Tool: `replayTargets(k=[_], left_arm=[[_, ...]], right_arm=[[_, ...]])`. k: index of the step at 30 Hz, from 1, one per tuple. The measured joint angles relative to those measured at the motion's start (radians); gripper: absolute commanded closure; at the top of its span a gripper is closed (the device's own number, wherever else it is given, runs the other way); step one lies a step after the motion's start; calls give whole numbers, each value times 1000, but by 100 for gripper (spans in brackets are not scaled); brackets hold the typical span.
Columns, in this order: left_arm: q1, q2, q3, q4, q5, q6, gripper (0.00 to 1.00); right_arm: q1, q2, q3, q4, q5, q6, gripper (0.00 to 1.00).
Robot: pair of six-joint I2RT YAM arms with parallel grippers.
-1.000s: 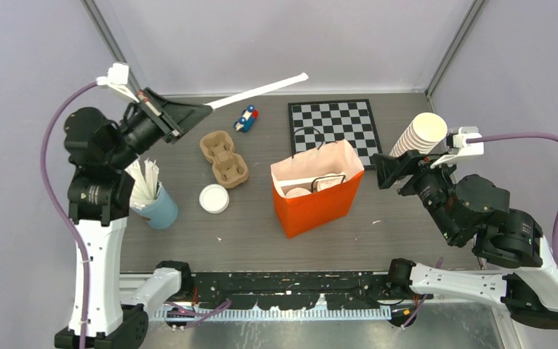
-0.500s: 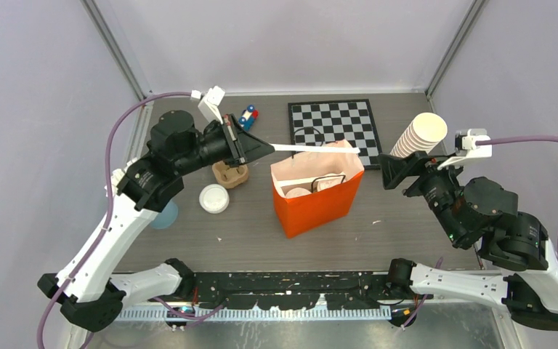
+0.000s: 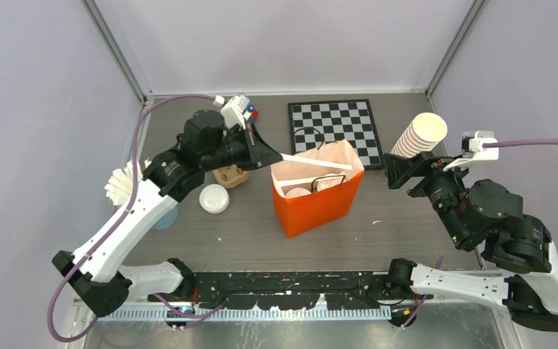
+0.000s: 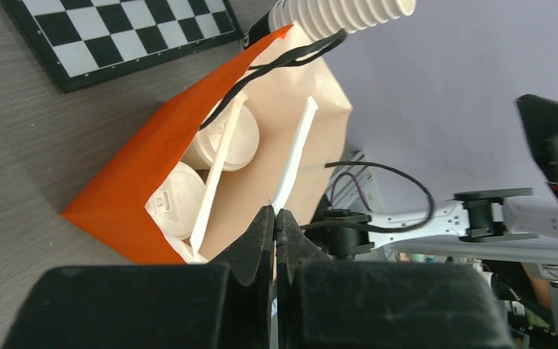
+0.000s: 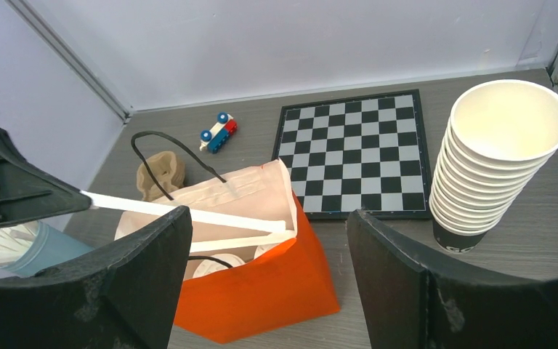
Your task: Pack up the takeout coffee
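Note:
The orange paper bag [image 3: 318, 206] stands open mid-table. Inside it sit two takeout coffee cups with white sip lids [image 4: 229, 139] [image 4: 176, 207], and a white wrapped straw [image 4: 216, 173] lies along them. My left gripper [image 3: 279, 156] is shut on a second white straw [image 3: 318, 161]. That straw reaches over the bag's mouth toward its far wall [image 4: 299, 149]. My right gripper [image 5: 269, 218] hovers open to the right of the bag [image 5: 261, 291], with nothing between its fingers.
A tall stack of lidless cups [image 3: 420, 135] stands right of the checkerboard [image 3: 333, 125]. A brown cup carrier [image 3: 229, 174], a loose lid [image 3: 213, 198] and a blue cup of straws [image 3: 121, 186] lie left of the bag. A toy car [image 5: 218, 131] sits at the back.
My left arm has swung from the far left toward the bag, carrying the straw, whose free end now lies over the bag's mouth. The right arm has barely moved.

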Motion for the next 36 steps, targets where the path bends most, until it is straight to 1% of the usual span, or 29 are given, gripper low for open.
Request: replayTargets(k=[6,7,9,11,14,16,19,23,24,25,26,30,33,36], left_arm=[[-43,77,-14,2,-23,32,100],[-48,81,-19,2,-26,38,98],[-56,89,-31,2,-32,47,91],[-59,96,-35,1,-35,55,80],[-60,99,-34,-10,-53,82,60],[-60,99,-19,-36,-75,108,50],[-60,99,36,-95,-117,153,41],[-60,98,148,-174,-187,213,28],[-60,98,185,-198,-214,229,17],[-60,97,212,-215,-234,239,2],[-60,94,239,-232,-254,255,1],[-60,59,305,-281,-329,286,0],[-60,1,306,-305,-368,306,0],[-60,-84,264,-298,-394,310,0]], right_arm=[[0,0,-1,-9,5,8,18],[0,-1,-1,-13,5,11,18],[0,-3,-1,-27,8,23,18],[0,-6,-1,-40,11,29,18],[0,-8,-1,-53,14,42,18],[0,-9,-1,-55,18,48,18],[0,-8,-1,-58,18,50,18],[0,13,8,-74,13,55,13],[0,29,17,-84,8,58,11],[0,42,24,-90,5,61,11],[0,61,35,-103,0,66,11],[0,125,59,-129,-59,74,9],[0,159,70,-140,-135,82,8],[0,188,90,-158,-163,124,8]])
